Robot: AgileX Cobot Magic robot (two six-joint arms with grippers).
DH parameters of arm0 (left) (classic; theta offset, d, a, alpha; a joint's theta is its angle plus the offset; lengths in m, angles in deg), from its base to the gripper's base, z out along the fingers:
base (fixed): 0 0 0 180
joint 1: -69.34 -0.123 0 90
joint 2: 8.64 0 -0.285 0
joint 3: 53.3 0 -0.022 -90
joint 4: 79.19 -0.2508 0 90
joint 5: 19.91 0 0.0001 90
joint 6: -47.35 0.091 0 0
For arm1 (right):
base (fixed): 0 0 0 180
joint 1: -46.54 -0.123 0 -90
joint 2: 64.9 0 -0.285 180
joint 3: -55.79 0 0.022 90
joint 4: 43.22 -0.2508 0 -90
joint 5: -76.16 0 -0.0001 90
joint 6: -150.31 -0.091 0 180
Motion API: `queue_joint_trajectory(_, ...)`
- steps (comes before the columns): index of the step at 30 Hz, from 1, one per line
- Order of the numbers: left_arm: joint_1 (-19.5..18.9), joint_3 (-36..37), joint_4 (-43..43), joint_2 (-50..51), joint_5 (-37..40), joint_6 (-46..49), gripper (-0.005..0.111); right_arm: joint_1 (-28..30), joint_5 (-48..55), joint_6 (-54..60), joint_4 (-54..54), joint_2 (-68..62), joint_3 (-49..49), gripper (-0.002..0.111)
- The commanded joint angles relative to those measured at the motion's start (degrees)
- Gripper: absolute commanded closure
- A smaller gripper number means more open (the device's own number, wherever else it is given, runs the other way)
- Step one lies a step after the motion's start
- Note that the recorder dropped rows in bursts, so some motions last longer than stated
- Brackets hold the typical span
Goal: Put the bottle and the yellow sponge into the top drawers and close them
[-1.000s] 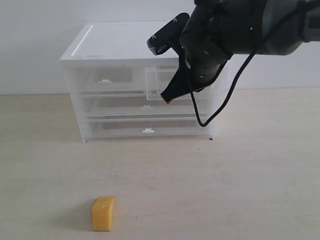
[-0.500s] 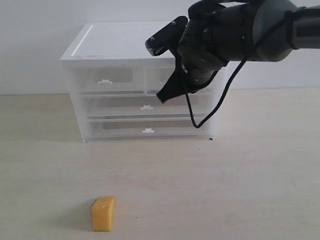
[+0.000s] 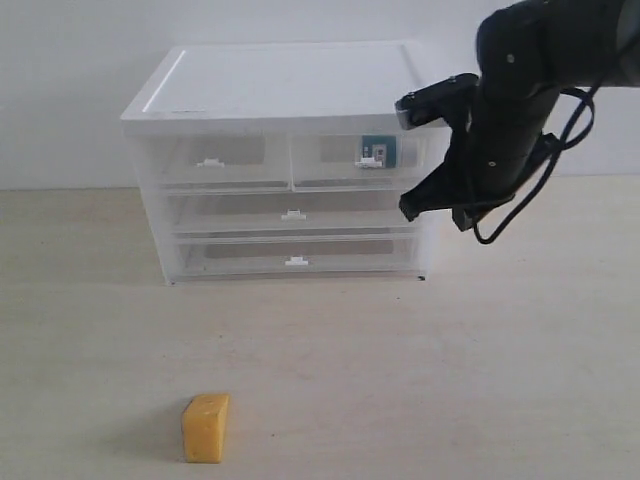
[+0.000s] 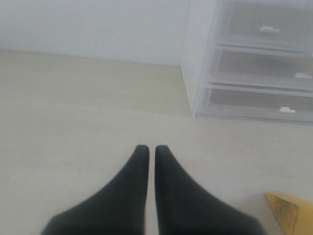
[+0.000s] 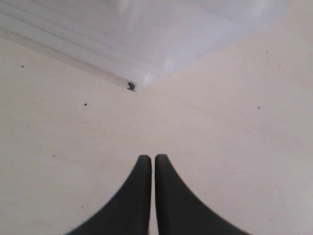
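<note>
The right end effector (image 3: 412, 208) is closed on nothing, its two dark fingers pressed together. It hangs in the air just off the right front corner of the cabinet (image 3: 280, 85), above the tabletop (image 3: 450, 380). The left end effector (image 4: 147, 147) is likewise closed and empty, low over the tabletop. The yellow sponge (image 3: 206, 427) lies near it but clear of its fingertips, well in front of the cabinet. The bottle (image 3: 378, 150) sits inside the right one of the top drawers (image 3: 330, 150), its teal label showing through the clear front behind the white handle tab. Both top drawers sit flush with the cabinet face.
</note>
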Motion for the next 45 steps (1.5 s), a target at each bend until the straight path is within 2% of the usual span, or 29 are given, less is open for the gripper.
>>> queue_joint_trajectory(1,0.17,0.23,-0.05,-0.17,-0.18,0.02,0.103,4.94,-5.5,2.26,-5.68,3.91,5.25,0.108)
queue_joint_trajectory(8,0.17,0.23,-0.05,-0.17,-0.18,0.02,0.103,12.36,-15.63,2.03,-7.04,11.77,15.86,0.108)
queue_joint_trajectory(13,0.17,0.23,-0.05,-0.17,-0.18,0.02,0.103,16.7,-27.21,2.03,-11.98,18.29,25.52,0.108)
queue_joint_trajectory(17,0.17,0.23,-0.05,-0.17,-0.18,0.02,0.103,16.71,-40.68,1.51,-12.36,24.33,35.31,0.108)
queue_joint_trajectory(26,0.17,0.23,-0.05,-0.17,-0.18,0.02,0.103,16.71,-61.11,-2.86,-13.24,35.6,52.04,0.108)
queue_joint_trajectory(33,0.17,0.23,-0.05,-0.17,-0.18,0.02,0.103,16.71,-72.69,-4.01,-13.27,42.48,63.27,0.108)
queue_joint_trajectory(40,0.17,0.23,-0.05,-0.17,-0.18,0.02,0.103,16.71,-79.72,-0.95,-13.27,49.92,75.01,0.108)
queue_joint_trajectory(45,0.17,0.23,-0.05,-0.17,-0.18,0.02,0.103,16.71,-86.57,-3.23,-13.27,57.21,82.43,0.108)
